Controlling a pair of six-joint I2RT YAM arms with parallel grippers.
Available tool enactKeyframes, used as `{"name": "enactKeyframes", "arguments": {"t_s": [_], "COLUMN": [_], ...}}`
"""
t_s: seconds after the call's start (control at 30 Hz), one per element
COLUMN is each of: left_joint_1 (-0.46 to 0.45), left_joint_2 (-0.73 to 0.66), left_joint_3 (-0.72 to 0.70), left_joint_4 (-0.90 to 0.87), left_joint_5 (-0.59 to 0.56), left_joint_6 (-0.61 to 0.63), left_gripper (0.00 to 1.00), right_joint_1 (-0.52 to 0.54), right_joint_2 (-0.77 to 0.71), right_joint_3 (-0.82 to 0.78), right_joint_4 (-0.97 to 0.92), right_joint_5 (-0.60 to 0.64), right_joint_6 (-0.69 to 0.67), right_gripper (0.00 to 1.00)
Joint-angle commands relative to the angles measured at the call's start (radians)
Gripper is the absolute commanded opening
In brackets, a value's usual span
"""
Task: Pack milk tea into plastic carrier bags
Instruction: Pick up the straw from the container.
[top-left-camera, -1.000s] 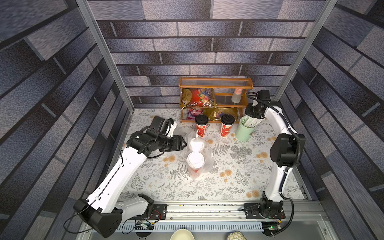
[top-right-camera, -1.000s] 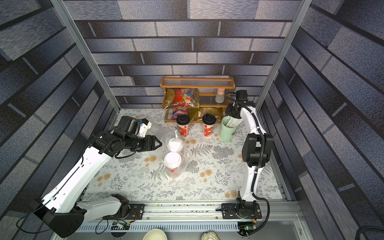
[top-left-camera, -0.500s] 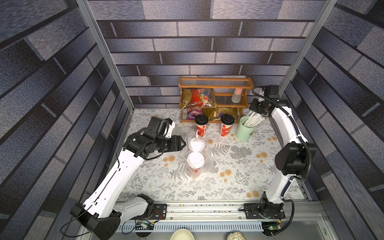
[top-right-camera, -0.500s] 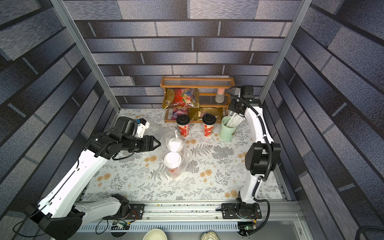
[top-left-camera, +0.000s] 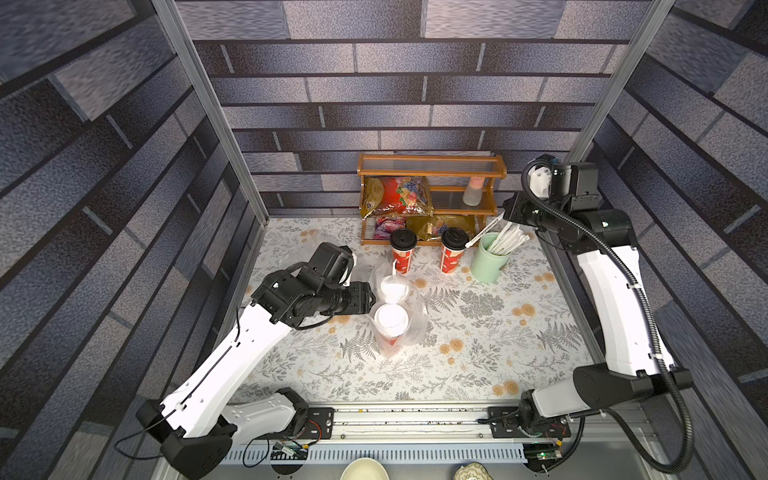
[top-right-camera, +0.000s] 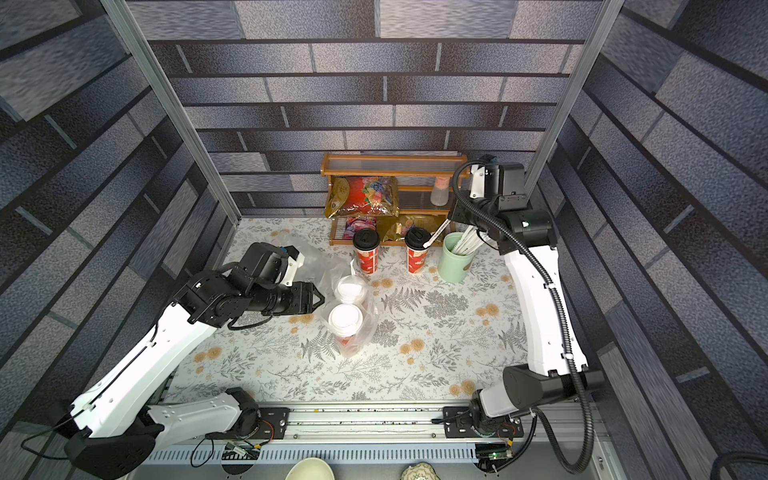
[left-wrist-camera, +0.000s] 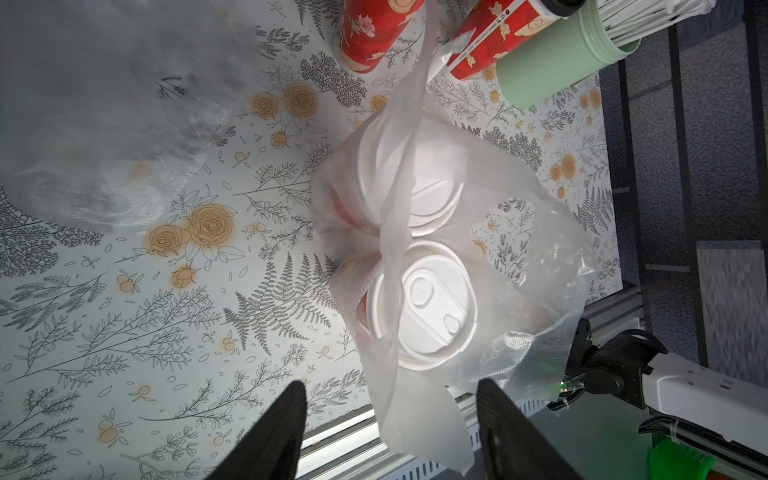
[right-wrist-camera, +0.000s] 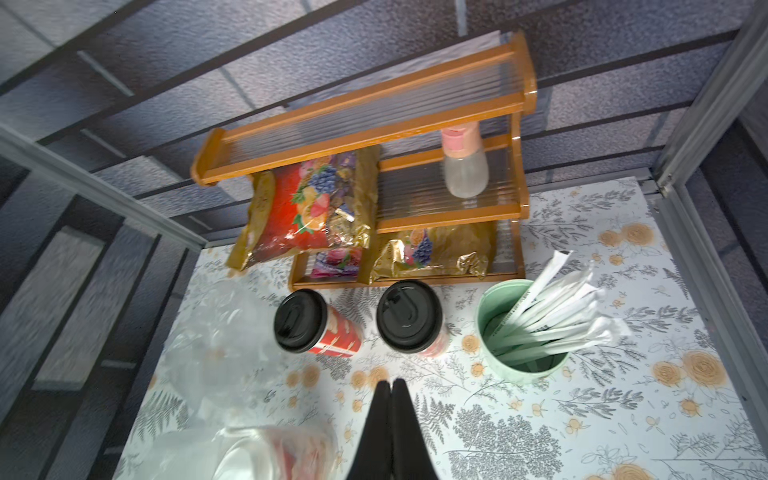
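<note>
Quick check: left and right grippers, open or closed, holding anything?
Left gripper: open, jaws standing either side of the carrier bag handle, not clamping it.
Right gripper: shut, a white wrapped straw between its jaws.

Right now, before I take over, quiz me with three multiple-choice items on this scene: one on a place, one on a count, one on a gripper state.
1. Where are the two white-lidded cups?
A) held up in a gripper
B) inside the clear bag mid-table
C) lying on their sides outside it

2. How many black-lidded cups stand outside any bag?
A) none
B) four
C) two

3. How does the left gripper stand?
A) open
B) shut on a cup lid
C) shut with nothing in it

Answers:
1. B, the bag's film wraps around both white lids.
2. C, both stand uncovered beside the green straw cup.
3. A, in the wrist view its fingers stand apart, either side of the bag's handle strip.
</note>
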Motion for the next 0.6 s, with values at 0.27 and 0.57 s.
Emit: {"name": "enactKeyframes", "arguments": {"t_s": [0.27, 0.57], "left_joint_1": [-0.066, -0.071], "left_joint_2": [-0.043, -0.071], "left_joint_3": [-0.087, -0.139], "left_joint_4": [-0.013, 0.024], "left_joint_5": [-0.022, 0.005], "left_joint_6": [-0.097, -0.108], "left_gripper": [0.57, 0.26], "right_joint_1": [0.340, 0.699], "right_joint_2": [-0.141, -0.070], "right_joint_3": [0.033, 0.032], "right_joint_4": [-0.139, -0.130], "right_joint_5": [-0.093, 0.050], "right_joint_6": [0.088, 0.122], "right_gripper": [0.03, 0.02]}}
